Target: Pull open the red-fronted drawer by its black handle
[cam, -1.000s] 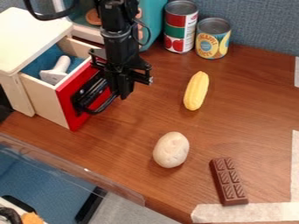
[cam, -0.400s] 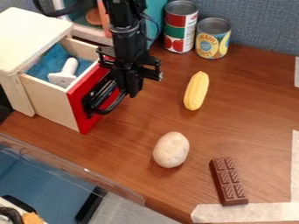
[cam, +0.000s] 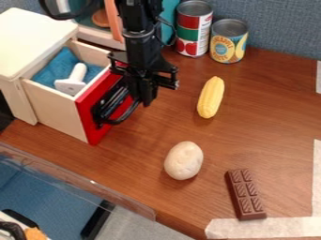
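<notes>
Drawer [cam: 57,112] stands open, my gripper [cam: 147,99] at its handle [cam: 126,114]; how open, or gripping, I can't tell. Backing off seems left.

The drawer [cam: 53,110] has come farther out of its cabinet [cam: 34,42], mostly between the first two views, then just a touch more. The black gripper [cam: 147,102] has moved outward alongside its red front [cam: 94,133], and the white piece inside [cam: 70,85] (along for the ride) has shifted too.
</notes>
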You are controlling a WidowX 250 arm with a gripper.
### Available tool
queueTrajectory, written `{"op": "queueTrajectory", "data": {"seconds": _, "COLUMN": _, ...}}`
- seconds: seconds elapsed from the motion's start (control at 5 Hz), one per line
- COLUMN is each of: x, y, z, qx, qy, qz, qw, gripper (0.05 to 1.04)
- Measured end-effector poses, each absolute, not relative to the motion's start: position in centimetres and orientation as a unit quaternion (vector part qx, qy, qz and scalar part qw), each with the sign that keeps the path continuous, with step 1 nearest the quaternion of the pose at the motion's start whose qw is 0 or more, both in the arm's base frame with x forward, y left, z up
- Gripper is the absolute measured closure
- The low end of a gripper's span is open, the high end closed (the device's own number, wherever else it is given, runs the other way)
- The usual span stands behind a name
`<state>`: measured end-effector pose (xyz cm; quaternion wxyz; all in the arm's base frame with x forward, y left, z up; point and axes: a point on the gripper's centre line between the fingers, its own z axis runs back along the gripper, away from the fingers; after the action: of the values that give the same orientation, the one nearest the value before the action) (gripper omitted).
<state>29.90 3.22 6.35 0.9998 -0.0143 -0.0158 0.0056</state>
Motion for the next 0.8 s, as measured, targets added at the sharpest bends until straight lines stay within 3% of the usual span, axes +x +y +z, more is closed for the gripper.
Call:
{"op": "queueTrajectory", "data": {"seconds": 0.2, "x": 29.7, "y": 3.2, "z": 6.2, "qx": -0.014, "qy": -0.016, "qz": 0.001, "qw": 1.0, "gripper": 0.917}}
{"op": "queueTrajectory", "data": {"seconds": 0.4, "x": 29.6, "y": 3.0, "z": 6.5, "qx": -0.018, "qy": -0.015, "qz": -0.003, "qw": 1.0, "gripper": 0.687}}
{"op": "queueTrajectory", "data": {"seconds": 0.8, "x": 29.4, "y": 3.5, "z": 10.0, "qx": -0.037, "qy": -0.051, "qz": 0.013, "qw": 0.998, "gripper": 0.108}}
